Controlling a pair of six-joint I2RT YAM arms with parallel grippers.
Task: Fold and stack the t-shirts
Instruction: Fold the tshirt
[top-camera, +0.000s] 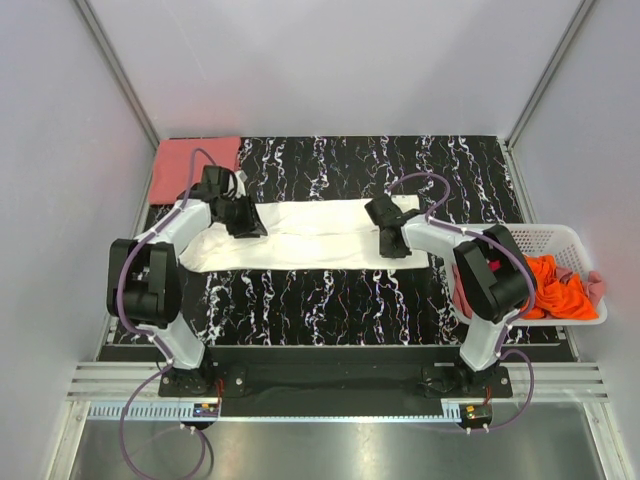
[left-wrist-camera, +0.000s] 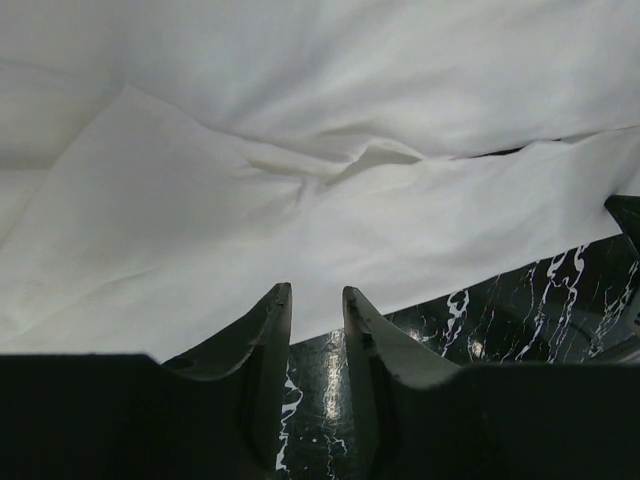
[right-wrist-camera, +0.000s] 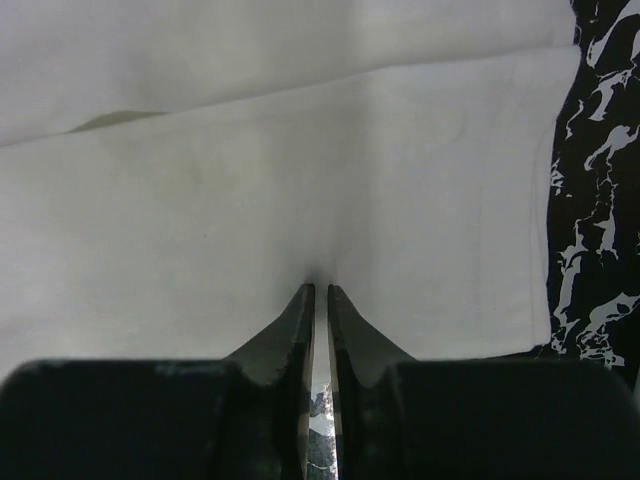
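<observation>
White shirt (top-camera: 300, 240) lies as a long band across the middle of the table (top-camera: 330, 300), between both arms.

Left gripper (left-wrist-camera: 315, 292): jaws narrow, nothing between them, tips above the shirt, past its near edge.

Right gripper (right-wrist-camera: 320, 288): jaws almost together, pinching a small pucker of cloth at the other end.

Risks:
- The right hold looks thin and may slip on lifting.
- With only one end gripped, the band would drag and skew.
- The left could close on bare table, or take one layer only.
</observation>
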